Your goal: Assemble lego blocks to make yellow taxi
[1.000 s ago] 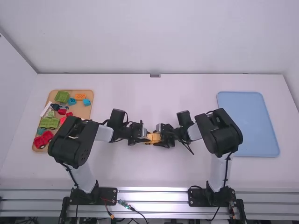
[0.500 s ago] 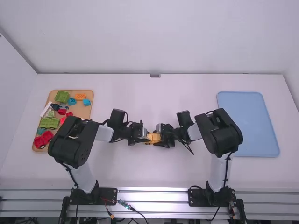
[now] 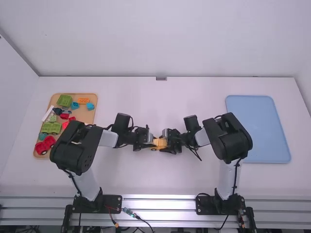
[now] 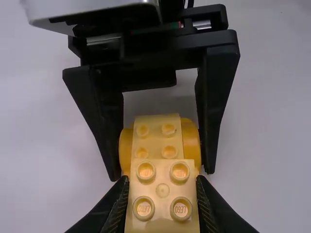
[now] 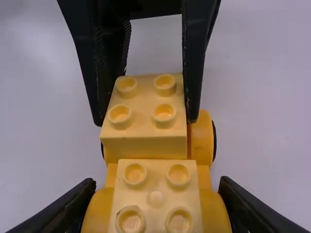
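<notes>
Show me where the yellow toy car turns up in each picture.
High view: yellow car near the middle, between the arms' meeting ends.
Left wrist view: up close between this arm's own fingers, raised block nearest.
Right wrist view: also between its own fingers, raised block farther off.
Shared landmark: the left arm's black fingers, gripping that raised block.

In the left wrist view, at the bottom centre of the frame, you have small raised lettering on the two lower studs [image 4: 181, 209] of the light yellow block [image 4: 163, 222], one mark on each, upside down to you. In the right wrist view, any marks on the bottom-centre studs [image 5: 130, 221] are too faint for you to read.
</notes>
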Robot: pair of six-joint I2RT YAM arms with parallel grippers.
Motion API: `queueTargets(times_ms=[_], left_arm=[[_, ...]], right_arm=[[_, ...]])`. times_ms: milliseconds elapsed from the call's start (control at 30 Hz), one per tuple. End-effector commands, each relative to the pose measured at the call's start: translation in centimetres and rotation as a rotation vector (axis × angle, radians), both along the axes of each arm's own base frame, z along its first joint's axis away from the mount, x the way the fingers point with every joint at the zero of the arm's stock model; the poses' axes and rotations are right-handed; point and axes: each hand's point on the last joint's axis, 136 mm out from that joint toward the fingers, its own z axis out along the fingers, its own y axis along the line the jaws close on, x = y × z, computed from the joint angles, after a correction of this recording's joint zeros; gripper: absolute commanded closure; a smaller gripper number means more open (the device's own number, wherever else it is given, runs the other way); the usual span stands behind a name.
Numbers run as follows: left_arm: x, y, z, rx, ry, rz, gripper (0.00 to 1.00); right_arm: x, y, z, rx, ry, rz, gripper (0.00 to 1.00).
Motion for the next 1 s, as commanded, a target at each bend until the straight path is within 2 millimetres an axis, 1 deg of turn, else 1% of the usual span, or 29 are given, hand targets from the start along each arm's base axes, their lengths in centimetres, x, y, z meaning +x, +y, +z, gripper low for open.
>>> queueTargets(times_ms=[0, 333, 433, 533, 967], left_arm=[[0.27, -0.11, -0.74, 0.042, -0.013, 0.006, 0.91], [0.37, 0.02, -0.72, 0.041, -0.012, 0.010, 0.89], [-0.10, -0.37, -0.32, 0.013, -0.004, -0.014, 0.87], [-0.16, -0.38, -0.10, -0.002, -0.002, -0.019, 0.86], [-0.23, -0.46, -0.06, -0.004, -0.002, -0.023, 0.83]], right_arm=[[-0.14, 0.19, -0.29, 0.002, 0.004, 0.016, 0.35], [-0.08, 0.14, -0.28, 0.002, 0.002, 0.014, 0.35], [0.00, 0.22, -0.21, 0.005, -0.001, 0.014, 0.35], [0.05, 0.19, -0.20, 0.005, -0.004, 0.013, 0.35], [0.32, 0.29, -0.04, 0.010, -0.001, 0.002, 0.35]])
